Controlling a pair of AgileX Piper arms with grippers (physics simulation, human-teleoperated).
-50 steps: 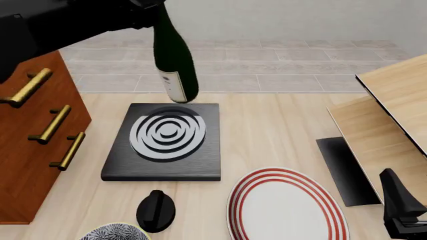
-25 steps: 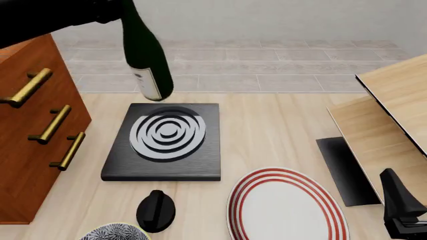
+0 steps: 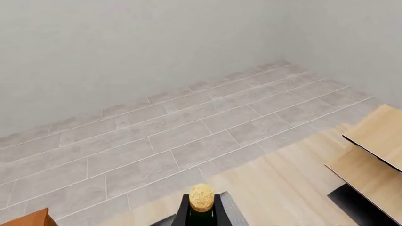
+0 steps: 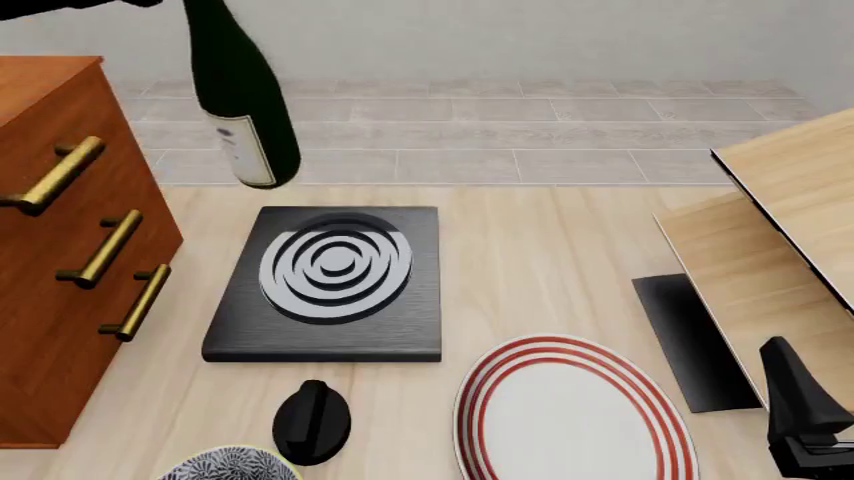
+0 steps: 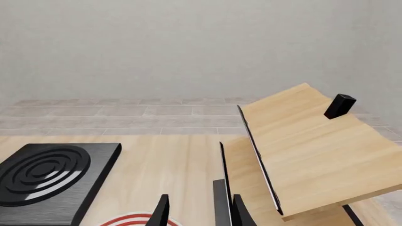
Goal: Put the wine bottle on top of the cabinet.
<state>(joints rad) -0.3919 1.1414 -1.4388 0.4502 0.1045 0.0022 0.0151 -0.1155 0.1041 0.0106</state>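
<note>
I see the table (image 4: 561, 250), light wood, carrying everything. On its left side stands the cabinet (image 4: 60, 290), reddish-brown, with three brass bar handles facing toward the middle. On the right side lean the pale wood panels (image 4: 787, 230) with a black edge. Between them lies a black hob plate (image 4: 334, 285) with silver rings, and nearer to me a white plate with red rings (image 4: 574, 415). A small black knob-like object (image 4: 311, 422) stands just beside that plate, and the rim of a patterned bowl (image 4: 227, 465) shows at the lower edge.

The wine bottle (image 4: 240, 100) hangs in the air, a little tilted, its base above the table's far edge, between the cabinet's top corner and the hob plate; it touches neither. In the left wrist view I see its cork top (image 3: 202, 197) directly in front of the camera. The left gripper is closed on the bottle's neck, its fingers showing at the lower edge.

The right gripper (image 5: 196, 212) rests low at the right, near the plate, its jaws apart and holding nothing.
</note>
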